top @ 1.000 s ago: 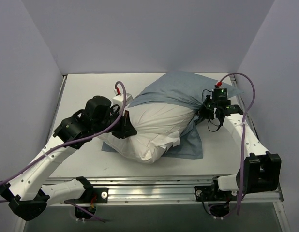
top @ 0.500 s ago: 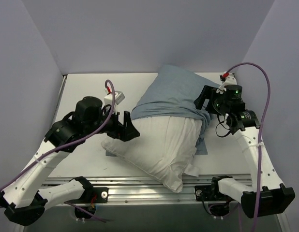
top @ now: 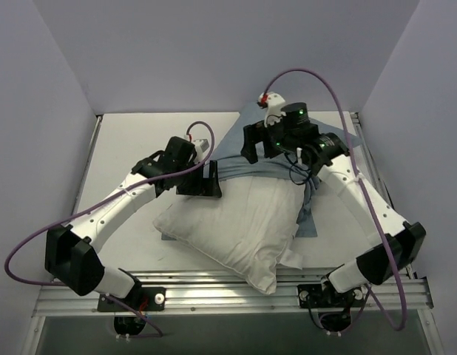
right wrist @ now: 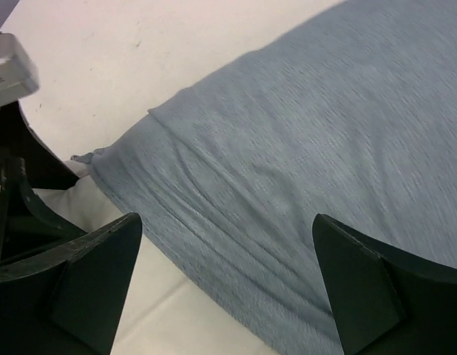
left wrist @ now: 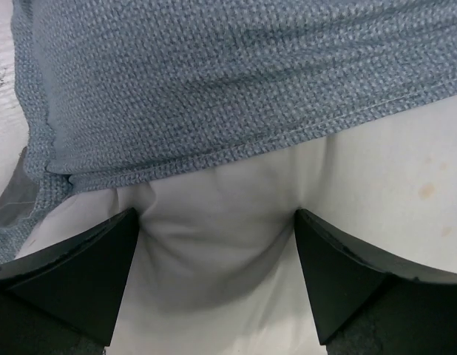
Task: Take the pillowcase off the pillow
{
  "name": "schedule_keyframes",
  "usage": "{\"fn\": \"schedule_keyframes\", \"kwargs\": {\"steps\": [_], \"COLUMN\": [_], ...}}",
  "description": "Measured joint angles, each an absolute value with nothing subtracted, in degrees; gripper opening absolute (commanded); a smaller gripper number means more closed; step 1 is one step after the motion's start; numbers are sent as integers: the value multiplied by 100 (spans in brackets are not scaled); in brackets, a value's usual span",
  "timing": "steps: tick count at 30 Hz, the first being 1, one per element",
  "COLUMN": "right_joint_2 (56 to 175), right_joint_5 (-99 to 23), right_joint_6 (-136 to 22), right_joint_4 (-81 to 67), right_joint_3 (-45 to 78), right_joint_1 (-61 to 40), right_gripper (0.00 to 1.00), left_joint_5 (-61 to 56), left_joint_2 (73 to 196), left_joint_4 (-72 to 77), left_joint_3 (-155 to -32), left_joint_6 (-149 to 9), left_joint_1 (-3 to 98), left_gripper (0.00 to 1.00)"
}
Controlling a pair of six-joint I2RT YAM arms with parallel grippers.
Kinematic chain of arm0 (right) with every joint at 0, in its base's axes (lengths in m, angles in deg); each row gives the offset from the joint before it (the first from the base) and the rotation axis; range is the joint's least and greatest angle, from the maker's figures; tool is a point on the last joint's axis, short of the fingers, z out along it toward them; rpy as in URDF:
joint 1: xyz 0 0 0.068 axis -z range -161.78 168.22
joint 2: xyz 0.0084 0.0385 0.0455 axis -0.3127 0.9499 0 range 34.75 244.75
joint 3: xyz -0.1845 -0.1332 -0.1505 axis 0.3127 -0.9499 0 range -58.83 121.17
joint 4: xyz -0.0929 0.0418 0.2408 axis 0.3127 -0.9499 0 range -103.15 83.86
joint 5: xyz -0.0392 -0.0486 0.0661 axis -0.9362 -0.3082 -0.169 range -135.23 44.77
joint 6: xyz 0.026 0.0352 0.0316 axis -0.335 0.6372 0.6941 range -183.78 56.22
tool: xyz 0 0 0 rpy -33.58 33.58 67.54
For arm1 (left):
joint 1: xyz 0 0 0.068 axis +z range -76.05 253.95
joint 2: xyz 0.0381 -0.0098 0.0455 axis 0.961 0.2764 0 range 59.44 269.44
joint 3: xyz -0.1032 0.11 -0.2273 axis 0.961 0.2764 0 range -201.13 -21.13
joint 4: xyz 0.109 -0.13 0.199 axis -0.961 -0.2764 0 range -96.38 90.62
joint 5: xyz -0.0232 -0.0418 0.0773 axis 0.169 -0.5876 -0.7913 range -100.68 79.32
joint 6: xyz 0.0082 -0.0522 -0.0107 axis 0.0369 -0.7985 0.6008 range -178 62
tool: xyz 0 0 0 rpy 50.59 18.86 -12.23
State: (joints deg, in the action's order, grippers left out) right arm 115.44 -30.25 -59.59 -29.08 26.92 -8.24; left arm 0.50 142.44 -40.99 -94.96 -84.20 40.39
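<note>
The white pillow [top: 236, 229] lies across the middle of the table, its near corner over the front rail. The blue-grey pillowcase [top: 236, 159] still covers its far end, with a fold hanging down the right side. My left gripper [top: 211, 180] is open, its fingers pressed into bare pillow [left wrist: 214, 251] just below the pillowcase hem [left wrist: 236, 140]. My right gripper [top: 252, 145] hangs open above the pillowcase [right wrist: 302, 148], near the hem and close to the left gripper, holding nothing. A strip of pillow [right wrist: 177, 318] shows below that hem.
The white table [top: 132, 140] is boxed in by grey walls at the back and both sides. A metal rail [top: 214, 285] runs along the near edge, and the pillow's corner overhangs it. The two grippers stand close together at the pillow's far end.
Both grippers have opened and let go. The pillow dropped flat and slid toward the front rail. The left arm came down near the pillowcase hem, and the right one swung far to the left.
</note>
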Motion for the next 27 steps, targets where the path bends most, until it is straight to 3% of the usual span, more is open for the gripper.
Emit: {"fn": "schedule_keyframes", "kwargs": {"steps": [2, 4, 5, 8, 9, 11, 13, 15, 18, 19, 20, 27], "right_joint_2": [12024, 12481, 12709, 13275, 13434, 13749, 13968, 14140, 14263, 14302, 14324, 14689], "right_joint_5": [-3014, -3014, -3007, -2953, -2924, -2905, -2907, -2957, -3294, -3521, -3742, -4669], "right_joint_6": [-6211, -6451, -6565, -6884, -6980, -7175, -7334, -7507, -7632, -7645, -7651, -7271], "right_joint_4": [-2921, -3002, -3044, -3217, -3276, -3433, -3499, -3503, -3505, -3492, -3450, -3424], "right_joint_3": [3079, 3438, 3588, 3879, 3923, 3964, 3986, 4021, 4141, 4185, 4209, 4854], "right_joint_1": [-1103, -1331, -1431, -1672, -1739, -1886, -1973, -2048, -2102, -2118, -2122, -1790], "right_gripper": [96, 98, 100, 100, 100, 100, 97, 86, 39, 12, 2, 0], "left_joint_5": [105, 186, 230, 315, 330, 352, 356, 343, 313, 300, 280, 22], "left_joint_2": [14229, 14146, 14078, 13858, 13779, 13641, 13560, 13530, 13514, 13486, 13444, 12996], "left_joint_4": [-3954, -3742, -3600, -3297, -3192, -3030, -2956, -2916, -2912, -2916, -2921, -3089], "left_joint_3": [-9356, -9144, -8993, -8619, -8510, -8337, -8237, -8143, -8097, -8097, -8097, -8134], "left_joint_6": [-8439, -8509, -8562, -8682, -8721, -8793, -8824, -8859, -8889, -8889, -8887, -8833], "left_joint_1": [4041, 4048, 4048, 4057, 4061, 4063, 4063, 4065, 4067, 4067, 4067, 4043], "left_gripper": [92, 77, 59, 33, 18, 4, 2, 2, 2, 2, 2, 2]}}
